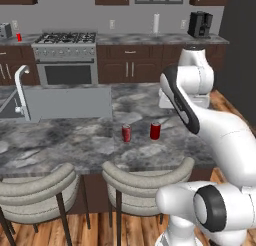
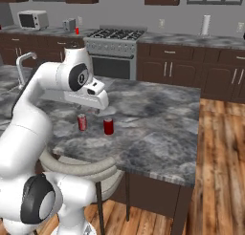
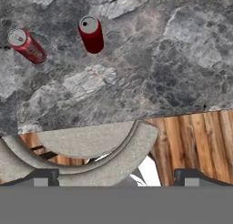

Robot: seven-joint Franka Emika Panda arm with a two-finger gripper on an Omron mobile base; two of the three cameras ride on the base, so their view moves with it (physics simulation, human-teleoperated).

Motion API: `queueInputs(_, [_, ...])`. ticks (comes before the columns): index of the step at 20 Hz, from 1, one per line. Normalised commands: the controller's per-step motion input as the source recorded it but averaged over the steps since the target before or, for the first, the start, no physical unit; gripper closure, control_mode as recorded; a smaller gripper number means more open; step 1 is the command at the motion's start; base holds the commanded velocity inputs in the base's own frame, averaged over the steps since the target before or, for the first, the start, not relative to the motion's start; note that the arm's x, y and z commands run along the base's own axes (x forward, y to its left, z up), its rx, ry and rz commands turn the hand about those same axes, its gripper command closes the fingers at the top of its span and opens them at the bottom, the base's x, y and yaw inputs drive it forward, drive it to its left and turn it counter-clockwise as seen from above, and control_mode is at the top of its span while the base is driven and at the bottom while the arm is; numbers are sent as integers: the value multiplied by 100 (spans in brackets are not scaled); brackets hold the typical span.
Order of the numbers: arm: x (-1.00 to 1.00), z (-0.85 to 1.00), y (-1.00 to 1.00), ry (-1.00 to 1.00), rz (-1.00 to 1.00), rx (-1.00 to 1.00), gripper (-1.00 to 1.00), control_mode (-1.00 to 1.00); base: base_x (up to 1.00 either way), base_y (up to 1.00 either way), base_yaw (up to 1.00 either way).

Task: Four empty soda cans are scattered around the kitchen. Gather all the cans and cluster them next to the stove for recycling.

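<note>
Soda cans [image 3: 91,34] [image 3: 26,45] stand upright on the bench [image 3: 150,73], ahead and left of the wide-open, empty gripper [image 3: 116,177] hovering above.

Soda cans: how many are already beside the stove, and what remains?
Done: one soda can stands on the back counter, left of the stove. In hand: nothing; the claw is open. Left: two cans on the island; the fourth is unseen.
</note>
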Motion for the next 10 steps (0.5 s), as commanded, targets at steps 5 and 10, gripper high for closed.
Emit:
queueInputs(5, [50,-5,-9,7,0,5,-100,-100,0,0,0])
queueInputs(10, [46,-1,-2,1,1,1,-100,-100,0,0,0])
